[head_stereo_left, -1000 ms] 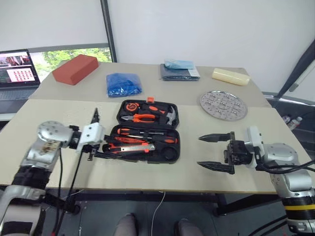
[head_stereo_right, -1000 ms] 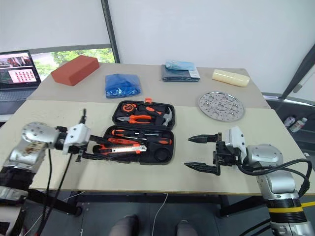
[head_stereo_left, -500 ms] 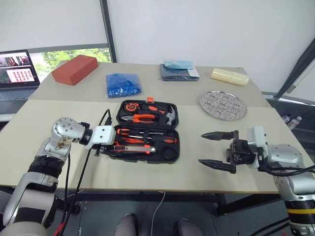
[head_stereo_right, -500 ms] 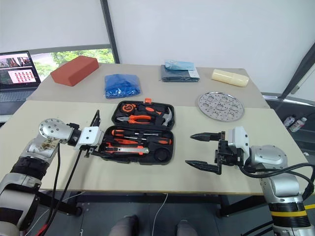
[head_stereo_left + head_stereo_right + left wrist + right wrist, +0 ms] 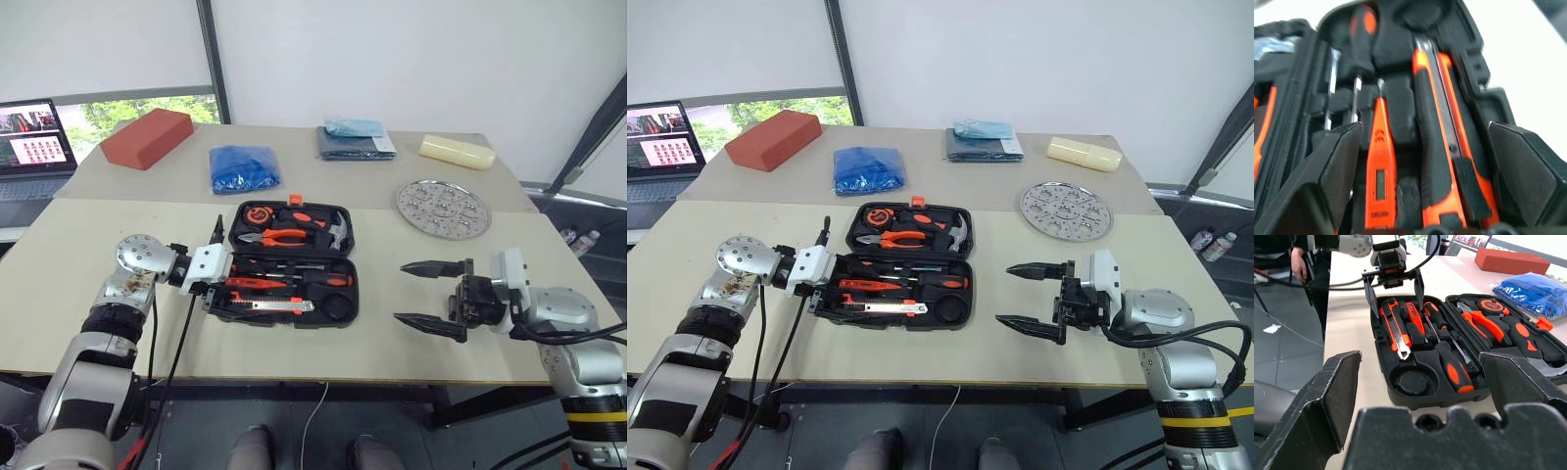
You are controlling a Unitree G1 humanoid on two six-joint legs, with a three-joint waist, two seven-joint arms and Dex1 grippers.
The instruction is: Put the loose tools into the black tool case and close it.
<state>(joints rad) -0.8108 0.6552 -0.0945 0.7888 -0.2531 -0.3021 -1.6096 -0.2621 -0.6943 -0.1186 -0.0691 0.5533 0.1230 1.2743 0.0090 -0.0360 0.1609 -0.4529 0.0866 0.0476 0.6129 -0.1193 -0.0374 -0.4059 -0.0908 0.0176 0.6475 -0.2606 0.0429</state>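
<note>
The black tool case (image 5: pixel 345 294) lies open in the middle of the table. Its front half holds the black-and-orange utility knife (image 5: pixel 269 305), the small all-orange screwdriver (image 5: pixel 1380 171) and two long screwdrivers (image 5: pixel 294 279). Pliers (image 5: pixel 285 235) and a hammer sit in the back half. My left gripper (image 5: pixel 214 266) hovers at the case's left end, open, its fingers (image 5: pixel 1327 181) straddling the knife and small screwdriver without touching them. To the right of the case my right gripper (image 5: pixel 402 292) is held level and open, holding nothing.
Along the back stand a red brick (image 5: pixel 149 137), a blue cloth bundle (image 5: pixel 245 166), folded dark cloth (image 5: pixel 358 143) and a yellow block (image 5: pixel 458 152). A round metal plate (image 5: pixel 444 208) lies back right. A laptop (image 5: pixel 37 137) stands at the far left.
My left gripper has moved right to the case's end and spread its fingers wide; the utility knife now lies free in its slot. The right gripper has stayed put.
</note>
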